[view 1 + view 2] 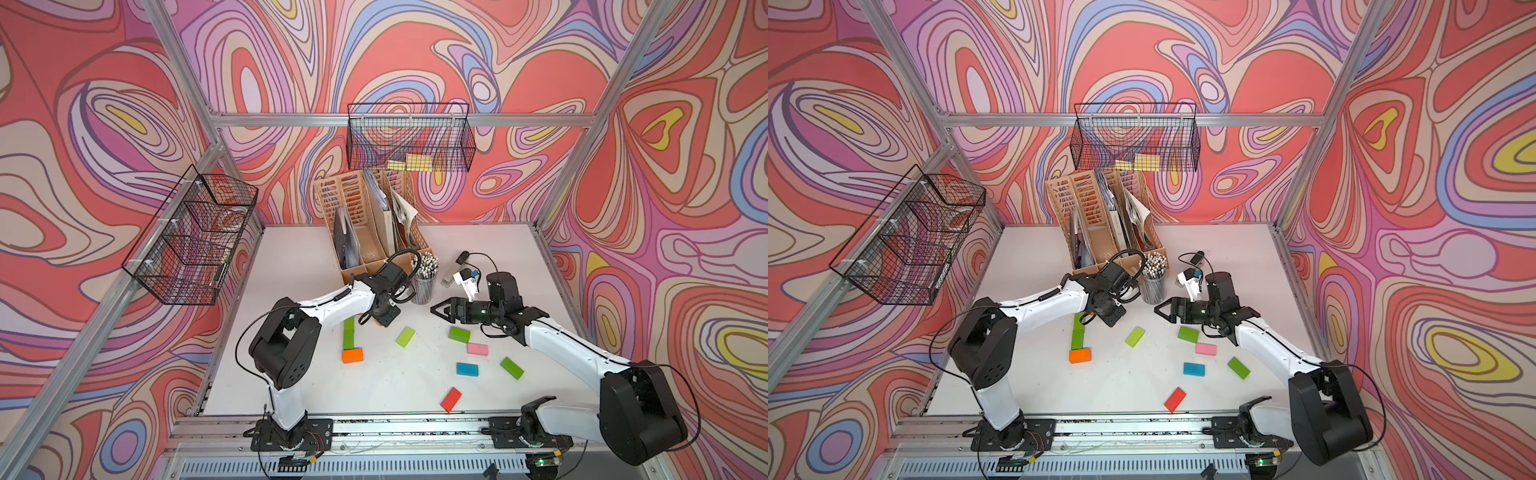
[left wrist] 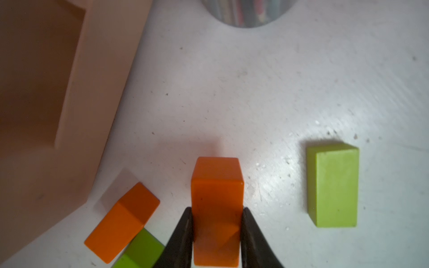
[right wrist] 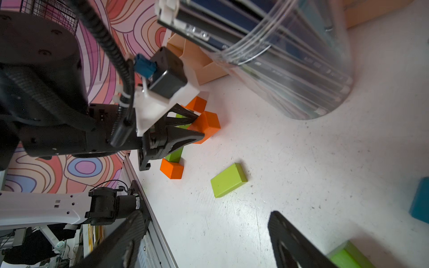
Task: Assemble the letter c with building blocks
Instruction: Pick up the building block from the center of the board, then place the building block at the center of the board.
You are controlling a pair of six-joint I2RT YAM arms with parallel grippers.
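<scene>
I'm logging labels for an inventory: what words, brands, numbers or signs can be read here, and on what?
Nothing is readable in any view.
Pencils in the cup: faint print on the barrels, too blurred to read.
Papers in the file organizer: print too small to read.
Orange block in the left pincer, and the other blocks: plain faces, no marks.
</scene>
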